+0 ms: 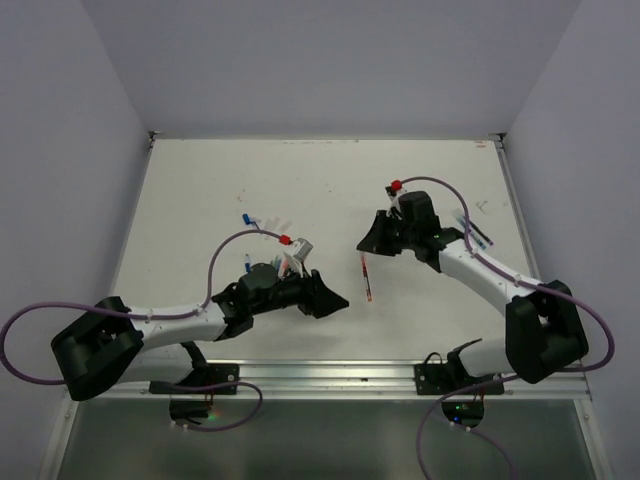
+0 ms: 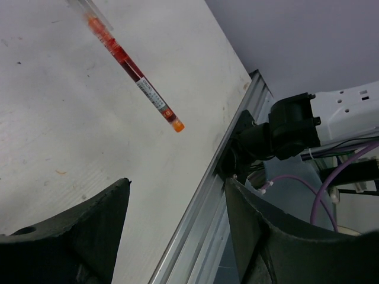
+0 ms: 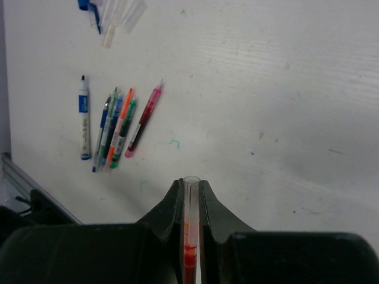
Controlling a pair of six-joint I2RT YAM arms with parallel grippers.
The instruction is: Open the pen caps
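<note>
top view: the left gripper (image 1: 335,297) hangs near the middle of the table (image 1: 300,180), its jaws spread and nothing between them. the right gripper (image 1: 370,243) sits just right of it and a little farther back, pressed together on the upper end of a red pen (image 1: 366,279), which slants toward the near edge. the pen's lower end lies just right of the left gripper, apart from it. loose pen caps (image 1: 247,219), blue with some clear bits beside them, lie on the table beyond the left arm. a cluster of loose pens (image 1: 474,232) lies by the right arm.

left wrist view: both fingers (image 2: 89,225) stand wide apart at the bottom, touching nothing. the red pen (image 2: 139,80) crosses the upper left, its orange end pointing toward the metal rail (image 2: 207,201) at the near edge. only here does the printed label show.

right wrist view: the right gripper (image 3: 190,189) pinches the red pen (image 3: 190,236) tightly, and a clear end pokes out past the fingertips. beyond it the pen caps (image 3: 89,5) lie at the top left. the loose pens (image 3: 115,127) lie fanned side by side, their separate colours visible only in this view.
</note>
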